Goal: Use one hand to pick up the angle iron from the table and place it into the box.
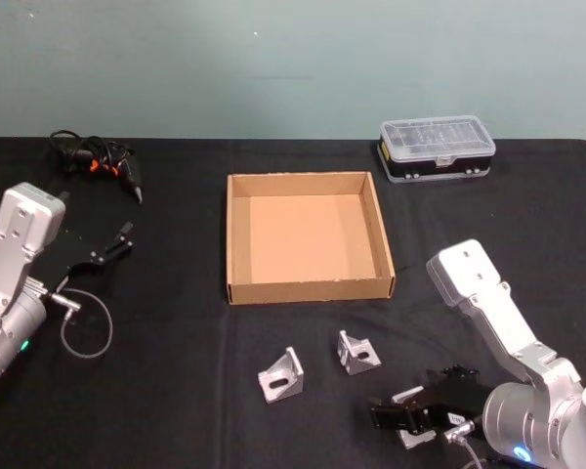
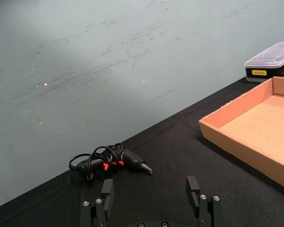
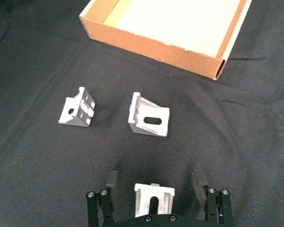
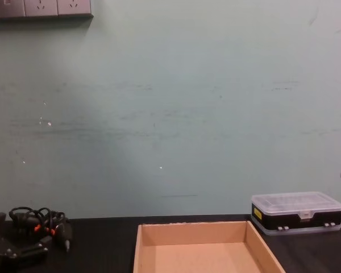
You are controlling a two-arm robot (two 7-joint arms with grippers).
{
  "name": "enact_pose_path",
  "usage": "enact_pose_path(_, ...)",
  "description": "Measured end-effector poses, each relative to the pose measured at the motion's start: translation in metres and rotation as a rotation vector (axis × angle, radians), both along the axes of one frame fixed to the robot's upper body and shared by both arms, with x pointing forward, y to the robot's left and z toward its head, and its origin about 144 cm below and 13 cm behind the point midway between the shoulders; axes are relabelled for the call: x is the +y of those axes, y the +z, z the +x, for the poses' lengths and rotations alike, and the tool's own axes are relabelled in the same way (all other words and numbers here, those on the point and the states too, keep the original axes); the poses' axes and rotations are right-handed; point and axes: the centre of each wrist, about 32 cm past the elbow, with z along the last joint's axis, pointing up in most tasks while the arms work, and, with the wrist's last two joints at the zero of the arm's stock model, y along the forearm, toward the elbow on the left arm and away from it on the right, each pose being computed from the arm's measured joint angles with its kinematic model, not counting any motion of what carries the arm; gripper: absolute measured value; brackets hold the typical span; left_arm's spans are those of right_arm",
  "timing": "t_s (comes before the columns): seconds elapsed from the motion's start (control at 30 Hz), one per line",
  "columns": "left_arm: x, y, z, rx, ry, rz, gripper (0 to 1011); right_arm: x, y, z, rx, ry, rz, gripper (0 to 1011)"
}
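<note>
Three angle irons rest on the black worktop (image 1: 176, 391), on the near side of the box (image 1: 303, 290): a left angle iron (image 1: 280, 375), a middle angle iron (image 1: 356, 352), and the nearest angle iron (image 3: 154, 199). The nearest one sits between the spread fingers of the right tool (image 3: 155, 179), unclamped. The left tool (image 1: 107, 249) hovers at the worktop's left, fingers apart.

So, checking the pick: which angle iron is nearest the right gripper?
The angle iron between the right gripper's open fingers; the other two lie nearer the box.
</note>
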Motion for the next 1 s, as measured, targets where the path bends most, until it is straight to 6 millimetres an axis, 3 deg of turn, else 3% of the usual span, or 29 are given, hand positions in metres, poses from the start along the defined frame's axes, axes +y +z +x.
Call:
enact_pose_path(0.33, 0.0000, 0.0000, 0.0000, 0.000, 0.000, 0.000, 1000, -0.0004, 0.0003, -0.0001, 0.000, 0.001, 0.004, 970)
enact_pose_path(0.57, 0.0000, 0.0000, 0.0000, 0.000, 0.000, 0.000, 1000, -0.0006, 0.0005, -0.0001, 0.000, 0.001, 0.006, 812)
enact_pose_path(0.9, 0.0000, 0.0000, 0.0000, 0.000, 0.000, 0.000, 1000, -0.0008, 0.0006, 0.0000, 0.000, 0.001, 0.006, 483)
enact_pose_path(1.0, 0.0000, 0.0000, 0.0000, 0.000, 0.000, 0.000, 1000, -0.0008, 0.0006, 0.0000, 0.000, 0.001, 0.006, 449)
